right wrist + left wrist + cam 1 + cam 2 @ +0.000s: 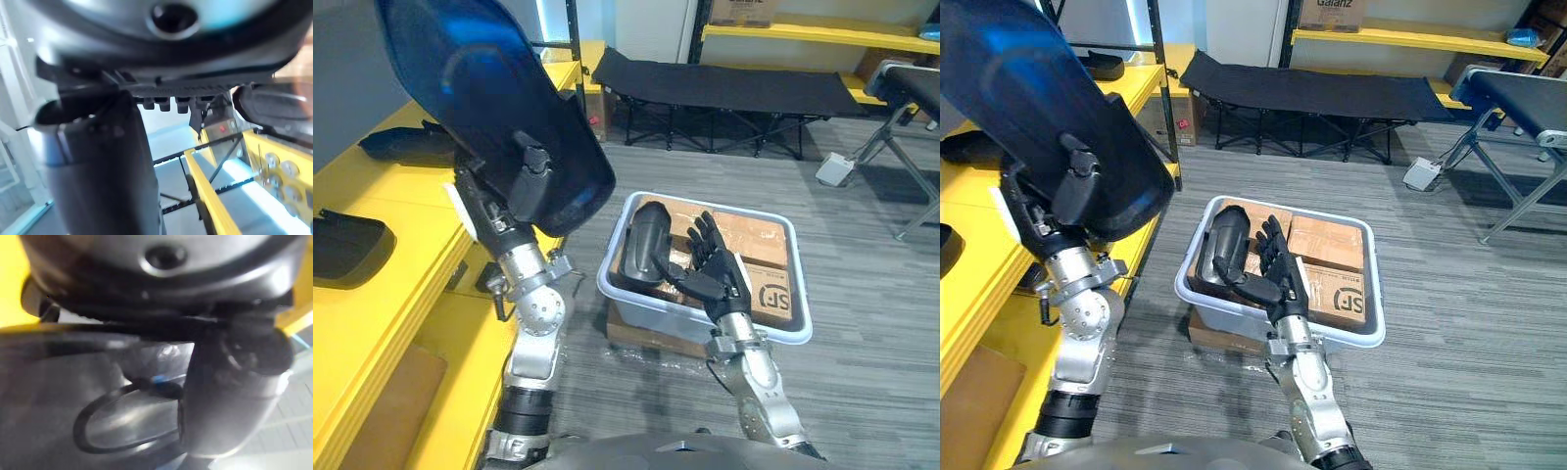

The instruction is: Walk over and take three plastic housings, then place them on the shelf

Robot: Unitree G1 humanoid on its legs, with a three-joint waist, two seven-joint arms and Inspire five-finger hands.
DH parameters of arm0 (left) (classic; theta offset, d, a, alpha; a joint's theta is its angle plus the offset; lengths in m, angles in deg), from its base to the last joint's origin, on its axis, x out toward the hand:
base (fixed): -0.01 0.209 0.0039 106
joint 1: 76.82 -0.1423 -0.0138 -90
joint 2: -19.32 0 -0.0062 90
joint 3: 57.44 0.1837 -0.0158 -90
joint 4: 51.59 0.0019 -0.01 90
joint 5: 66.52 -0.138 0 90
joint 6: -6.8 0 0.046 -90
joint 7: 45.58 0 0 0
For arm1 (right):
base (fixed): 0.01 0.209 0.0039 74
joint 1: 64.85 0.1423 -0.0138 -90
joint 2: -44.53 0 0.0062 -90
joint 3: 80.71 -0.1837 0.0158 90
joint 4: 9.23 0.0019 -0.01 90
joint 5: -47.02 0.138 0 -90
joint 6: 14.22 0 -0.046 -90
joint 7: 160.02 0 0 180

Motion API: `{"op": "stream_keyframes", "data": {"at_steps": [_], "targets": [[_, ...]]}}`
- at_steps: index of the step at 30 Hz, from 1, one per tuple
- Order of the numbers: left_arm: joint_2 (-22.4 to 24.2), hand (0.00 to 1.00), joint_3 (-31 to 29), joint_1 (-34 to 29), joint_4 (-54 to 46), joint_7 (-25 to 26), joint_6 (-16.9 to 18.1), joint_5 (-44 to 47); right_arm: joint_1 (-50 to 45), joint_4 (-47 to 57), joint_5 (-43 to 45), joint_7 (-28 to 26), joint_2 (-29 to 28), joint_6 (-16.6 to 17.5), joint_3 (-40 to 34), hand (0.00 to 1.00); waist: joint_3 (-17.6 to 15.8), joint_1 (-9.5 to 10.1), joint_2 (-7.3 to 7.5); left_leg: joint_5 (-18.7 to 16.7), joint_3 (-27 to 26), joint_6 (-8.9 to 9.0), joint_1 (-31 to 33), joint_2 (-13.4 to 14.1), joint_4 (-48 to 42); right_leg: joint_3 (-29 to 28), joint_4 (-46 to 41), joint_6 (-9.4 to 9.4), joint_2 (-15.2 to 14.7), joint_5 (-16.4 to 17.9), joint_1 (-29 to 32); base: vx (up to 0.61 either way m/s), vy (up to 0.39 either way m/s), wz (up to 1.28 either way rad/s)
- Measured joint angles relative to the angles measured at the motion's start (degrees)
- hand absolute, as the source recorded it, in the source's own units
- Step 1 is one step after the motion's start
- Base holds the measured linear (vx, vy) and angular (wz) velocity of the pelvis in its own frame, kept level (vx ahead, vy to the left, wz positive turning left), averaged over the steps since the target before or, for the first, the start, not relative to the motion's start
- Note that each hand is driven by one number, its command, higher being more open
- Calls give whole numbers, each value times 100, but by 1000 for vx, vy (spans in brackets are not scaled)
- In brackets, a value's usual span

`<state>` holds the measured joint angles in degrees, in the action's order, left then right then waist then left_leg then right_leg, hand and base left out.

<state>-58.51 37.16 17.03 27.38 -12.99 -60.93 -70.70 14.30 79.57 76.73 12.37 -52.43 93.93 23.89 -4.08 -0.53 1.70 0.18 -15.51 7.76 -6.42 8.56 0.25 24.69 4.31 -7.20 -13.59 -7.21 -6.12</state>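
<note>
you have one large glossy dark plastic housing (480, 88) raised at the left above the yellow shelf (411, 255). your left hand (530, 176) grasps its lower edge, thumb across the face. a smaller black plastic housing (648, 240) leans inside the pale grey plastic bin (705, 328) at the right. your right hand (717, 272) is just beside it, fingers straight, thumb above it. a flat black housing (347, 245) lies on the shelf.

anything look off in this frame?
Nothing spilled or broken. Two oddities: the large housing clamped in the left robot hand is raised and tilted, blocking part of both eye views. The smaller housing rests on the boxes beside the grey bin wall, with the right robot hand open beside it.
</note>
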Motion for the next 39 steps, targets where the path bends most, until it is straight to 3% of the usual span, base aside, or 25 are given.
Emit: {"op": "stream_keyframes", "data": {"at_steps": [3, 8, 13, 16, 21, 26, 28, 29, 30, 31, 32, 33, 36, 39], "targets": [[-334, 0, -47, -193, -55, -494, -4, -60, -118, 638, -42, -442, 23, -42, -61, 100, 6, -42, -14, -37, -54, 3, -2, 6, -7, -55, 6, -5, 7, -3, 36, -3, 18, -10], [-453, 0, -262, -815, -145, -1203, -6, 786, -259, 1093, -680, 62, -22, -316, -499, 100, 57, -144, -38, -93, -160, -8, 10, 5, -37, -153, 12, -18, 6, -14, 98, 22, 27, -11], [-343, 0, -910, -1413, -585, -1713, -11, 1536, -424, 1063, 50, 28, -25, -864, -932, 100, 42, -106, -113, -117, 40, -39, 180, 6, -144, 99, 14, -20, -1, -15, 50, 10, 8, 19], [-246, 0, -1267, -1803, -924, -2026, -128, 1791, -223, 625, 237, -75, -40, -1001, -830, 100, 23, 191, -200, -123, 415, -50, 249, -6, -223, 579, 17, -17, -5, -4, -203, -16, -3, 52], [-149, 0, -1925, -2428, -1239, -2316, -130, 1806, 376, -59, -32, -64, 25, -1148, -5, 100, 23, 708, -230, -103, 1050, -90, 510, -81, -323, 1173, 17, -57, -5, 134, -416, -48, -10, 63], [39, 0, -2180, -3137, -1288, -2596, -130, 2200, 676, -179, -255, -5, 11, -1166, 589, 100, 19, 1138, -234, -46, 1583, -52, 654, -180, -411, 1623, -46, -92, -16, 289, -674, -10, -8, 59], [166, 0, -2175, -3298, -1360, -2792, -130, 2291, 736, -199, -267, 10, 18, -1166, 570, 100, 22, 1146, -216, -14, 1698, -67, 837, -201, -494, 1814, -201, -115, -48, 403, -722, 1, 4, 62], [166, 0, -2107, -3325, -1438, -3012, -130, 2417, 751, -198, -382, 57, 20, -1166, 474, 100, -6, 1096, -191, 42, 1629, -183, 1052, -197, -608, 2053, -353, -99, -77, 473, -730, -14, 6, 95], [152, 0, -2075, -3294, -1455, -3172, -129, 2440, 744, -201, -460, 101, 24, -1173, 398, 100, -19, 1032, -164, 0, 1445, -450, 1165, -174, -656, 2241, -417, -109, -102, 497, -747, -23, 3, 119], [106, 0, -1987, -3202, -1454, -3416, -126, 2462, 727, -196, -533, 233, 45, -1201, 288, 100, -60, 902, -157, 54, 829, -701, 1294, 38, -801, 2467, -521, -110, -132, 511, -799, -15, 23, 155], [1, 0, -1713, -3024, -1431, -3642, -126, 2460, 687, -196, -638, 382, 204, -1216, 86, 100, -147, 727, -238, 232, -19, -665, 1375, 355, -1014, 2605, -711, -120, -180, 575, -904, -29, 154, 169], [-109, 0, -1417, -2851, -1421, -3748, -121, 2432, 664, -234, -641, 434, 334, -1236, -109, 100, -226, 697, -268, 397, -202, -402, 1381, 275, -980, 2634, -941, -259, -371, 712, -900, -24, 157, 119], [-285, 0, -1229, -2690, -1422, -3773, -111, 2411, 610, -260, -639, 305, 334, -1223, -334, 100, -417, 640, -292, 363, -367, -472, 1254, 103, -948, 2345, -1012, -205, -589, 808, -870, -69, 169, 0], [-318, 0, -1222, -2682, -1422, -3773, -105, 2423, 431, -219, -653, 14, 244, -1156, -336, 100, -442, 535, -289, 352, -508, -484, 1175, 106, -830, 2120, -1012, -226, -613, 867, -748, -63, 29, -32]]}}
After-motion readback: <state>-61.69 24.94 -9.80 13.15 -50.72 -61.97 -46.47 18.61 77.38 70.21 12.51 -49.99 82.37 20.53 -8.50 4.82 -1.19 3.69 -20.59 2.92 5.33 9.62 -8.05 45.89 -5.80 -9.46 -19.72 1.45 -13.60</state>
